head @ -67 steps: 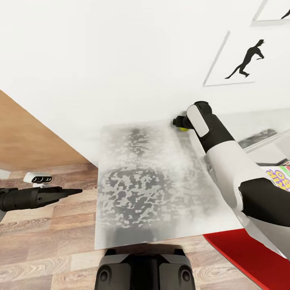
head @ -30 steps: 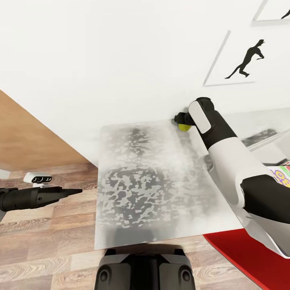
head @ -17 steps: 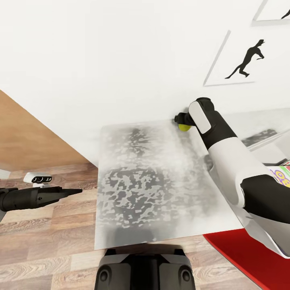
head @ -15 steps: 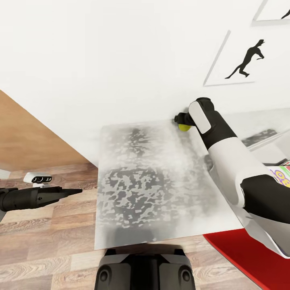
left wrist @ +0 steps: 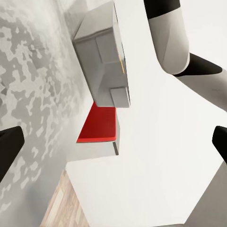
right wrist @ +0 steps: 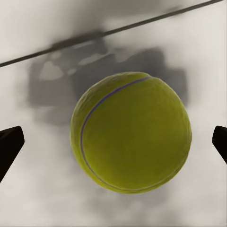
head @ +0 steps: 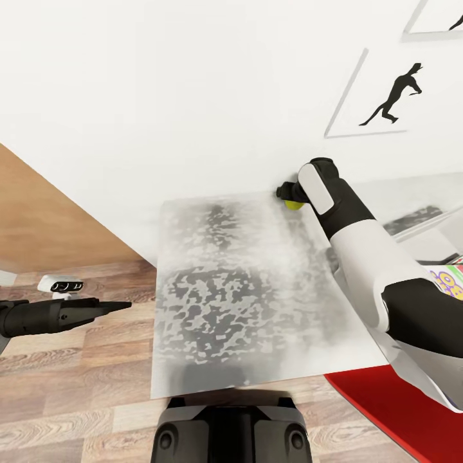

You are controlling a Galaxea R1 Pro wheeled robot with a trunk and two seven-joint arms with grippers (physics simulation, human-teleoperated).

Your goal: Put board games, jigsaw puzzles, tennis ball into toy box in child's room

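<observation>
The tennis ball [head: 294,205] is small and yellow-green. It lies on the pale grey mottled table [head: 225,302], at the far edge against the white wall. My right gripper [head: 285,192] reaches over it from the right. In the right wrist view the ball [right wrist: 131,151] sits between the wide-apart fingertips [right wrist: 9,144] of the open right gripper [right wrist: 114,142], apart from both. The toy box [left wrist: 101,56], a light grey bin with sloping walls, stands on the table's right part. My left gripper [head: 112,307] hangs open over the floor, left of the table. A colourful printed game cover [head: 450,283] peeks out behind my right arm.
The white wall runs right behind the ball, with a black silhouette picture [head: 392,93] on it. A red surface [head: 392,405] lies low at the table's near right corner. Wood-plank floor [head: 77,386] spreads to the left, and a wooden panel [head: 45,218] stands beyond it.
My right wrist has shifted slightly left and down by the ball. The ball, the left arm and the view have not moved.
</observation>
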